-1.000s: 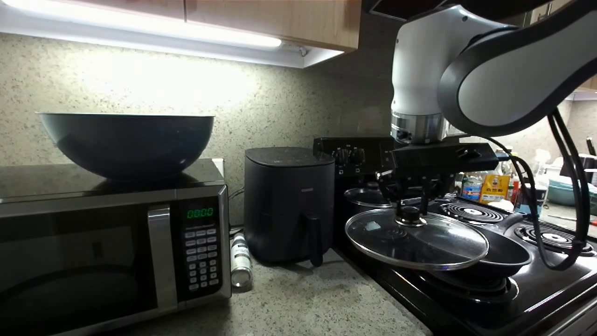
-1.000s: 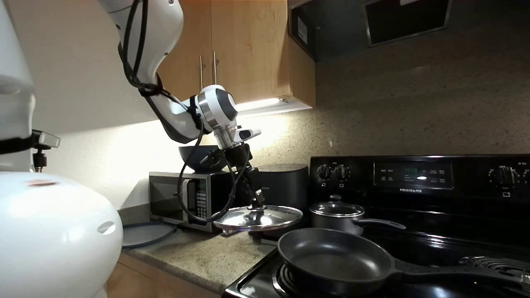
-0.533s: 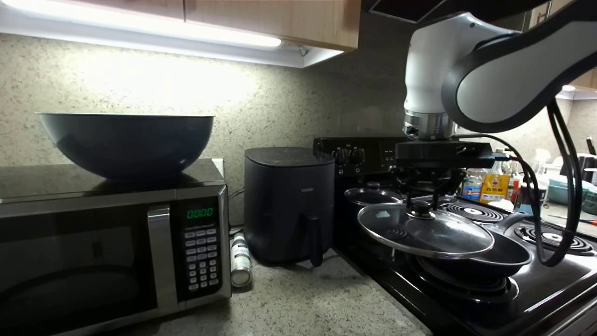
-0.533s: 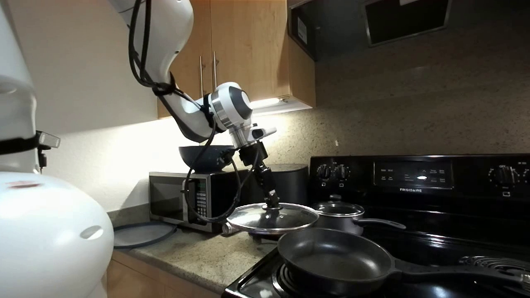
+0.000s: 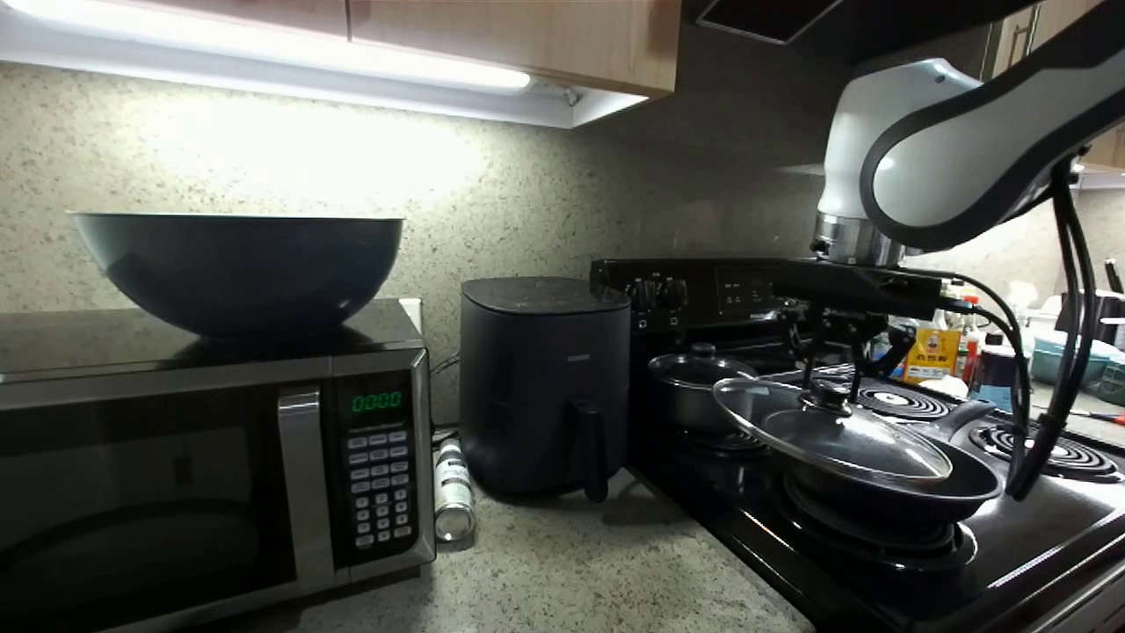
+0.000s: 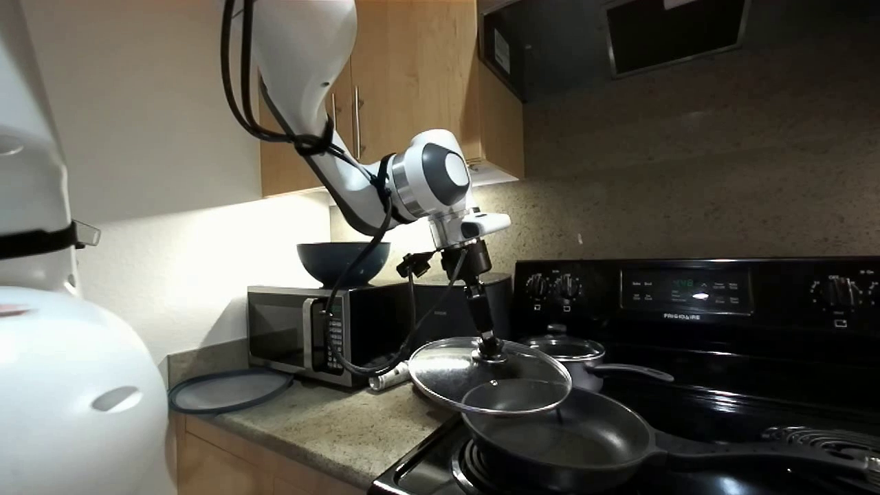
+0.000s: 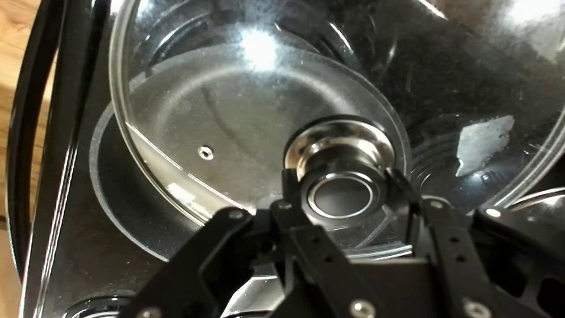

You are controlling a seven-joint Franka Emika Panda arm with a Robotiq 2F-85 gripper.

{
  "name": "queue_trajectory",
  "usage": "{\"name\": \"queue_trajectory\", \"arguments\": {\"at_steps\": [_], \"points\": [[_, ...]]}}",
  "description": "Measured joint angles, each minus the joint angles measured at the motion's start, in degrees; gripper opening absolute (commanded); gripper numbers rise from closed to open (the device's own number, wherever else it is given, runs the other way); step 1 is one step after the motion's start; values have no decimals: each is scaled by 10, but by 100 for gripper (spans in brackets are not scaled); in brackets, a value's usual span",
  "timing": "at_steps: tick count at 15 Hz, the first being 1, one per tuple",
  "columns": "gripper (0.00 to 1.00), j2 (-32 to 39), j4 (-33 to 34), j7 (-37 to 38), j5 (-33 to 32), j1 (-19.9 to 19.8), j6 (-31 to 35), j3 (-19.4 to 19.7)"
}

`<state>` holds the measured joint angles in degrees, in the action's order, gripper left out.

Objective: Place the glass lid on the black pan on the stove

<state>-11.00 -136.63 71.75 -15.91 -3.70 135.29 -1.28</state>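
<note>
The glass lid [image 5: 857, 444] hangs tilted, with its knob in my gripper [image 7: 342, 179]. In the wrist view, the two fingers [image 7: 292, 187] press on opposite sides of the dark, silver-ringed knob [image 7: 340, 198]. On a front burner of the stove [image 6: 708, 361] sits the black pan [image 6: 598, 440], its handle pointing away from the lid. Seen in an exterior view, the lid [image 6: 447, 371] overlaps only the near-left part of the pan, off-centre. Whether its low edge touches the pan, I cannot tell. Through the glass, part of the pan's floor [image 7: 238, 110] shows.
Behind the pan stands a small lidded pot [image 6: 564, 371] with its handle [image 6: 636, 371] reaching sideways. The air fryer [image 5: 545, 387] and microwave [image 5: 378, 475], with a large bowl [image 5: 242, 272] on top, stand to the left of the stove. Arm cables [image 5: 1068, 352] hang low beside the pan.
My gripper has carried the lid toward the pan and slightly down, so it now overlaps the pan more. The lid has become more tilted. The pan has stayed put.
</note>
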Motion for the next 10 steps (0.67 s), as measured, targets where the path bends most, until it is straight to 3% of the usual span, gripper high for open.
{"name": "queue_trajectory", "arguments": {"at_steps": [2,3,6,10], "points": [[49,3,0,9,0,1,2,-1],[24,3,0,9,1,1,2,-2],[24,9,1,9,1,1,0,-2],[24,63,52,29,71,3,-25,-1]]}}
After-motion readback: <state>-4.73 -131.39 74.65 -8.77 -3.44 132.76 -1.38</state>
